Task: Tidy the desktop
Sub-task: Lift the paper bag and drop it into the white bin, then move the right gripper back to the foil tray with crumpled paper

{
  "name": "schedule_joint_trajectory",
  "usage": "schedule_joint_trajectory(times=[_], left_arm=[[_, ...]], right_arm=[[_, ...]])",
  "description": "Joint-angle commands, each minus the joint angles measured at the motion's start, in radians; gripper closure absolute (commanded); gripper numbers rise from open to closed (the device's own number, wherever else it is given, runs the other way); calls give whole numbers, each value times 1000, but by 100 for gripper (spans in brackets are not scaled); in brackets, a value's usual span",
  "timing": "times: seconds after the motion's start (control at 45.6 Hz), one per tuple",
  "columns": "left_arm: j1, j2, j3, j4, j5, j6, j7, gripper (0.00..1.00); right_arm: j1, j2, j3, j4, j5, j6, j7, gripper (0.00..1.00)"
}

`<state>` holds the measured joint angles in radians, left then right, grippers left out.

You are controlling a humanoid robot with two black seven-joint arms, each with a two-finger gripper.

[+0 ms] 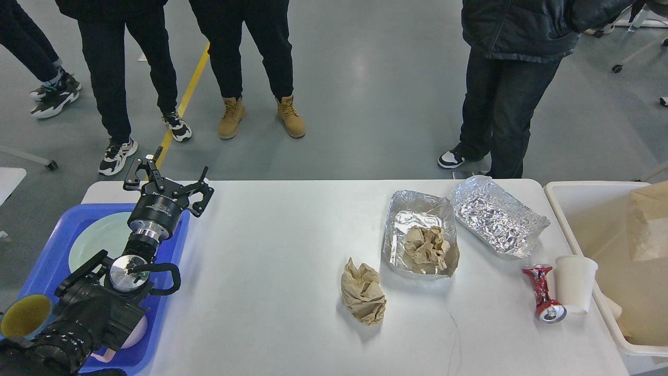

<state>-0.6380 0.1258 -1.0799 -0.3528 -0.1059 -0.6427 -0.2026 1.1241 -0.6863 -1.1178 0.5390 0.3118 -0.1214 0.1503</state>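
Note:
The white desktop (282,250) carries a crumpled brown paper ball (364,293), a foil tray (399,224) with a crumpled paper wad (427,245) in it, a second crinkled foil tray (496,215), a crushed red can (543,292) and a white paper cup (575,282). My left gripper (169,176) hovers open and empty over the far left corner, above the blue tray's back edge. A brown paper bag (649,222) sits in the cream bin (584,209) at the right. My right gripper is out of view.
The blue tray (52,250) at the left holds a pale green plate (96,237) and a yellow bowl (23,314), partly hidden by my left arm. Several people stand beyond the desktop's far edge, one close to its back right corner.

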Motion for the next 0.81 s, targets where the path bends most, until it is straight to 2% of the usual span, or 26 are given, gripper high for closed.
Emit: schedule_joint_trajectory(times=[0.0, 0.307, 0.46, 0.635, 0.789], left_arm=[[0, 0, 0, 0, 0, 0, 0, 4], [0, 0, 0, 0, 0, 0, 0, 4], [0, 0, 0, 0, 0, 0, 0, 4], [0, 0, 0, 0, 0, 0, 0, 4], [0, 0, -2, 0, 0, 0, 0, 4]], right_arm=[[-55, 10, 65, -19, 1, 0, 0, 0], [-70, 50, 67, -10, 1, 35, 2, 0], [68, 117, -12, 6, -10, 124, 2, 0], [296, 298, -273, 90, -8, 213, 0, 0], [446, 453, -393, 183, -6, 307, 0, 0]])
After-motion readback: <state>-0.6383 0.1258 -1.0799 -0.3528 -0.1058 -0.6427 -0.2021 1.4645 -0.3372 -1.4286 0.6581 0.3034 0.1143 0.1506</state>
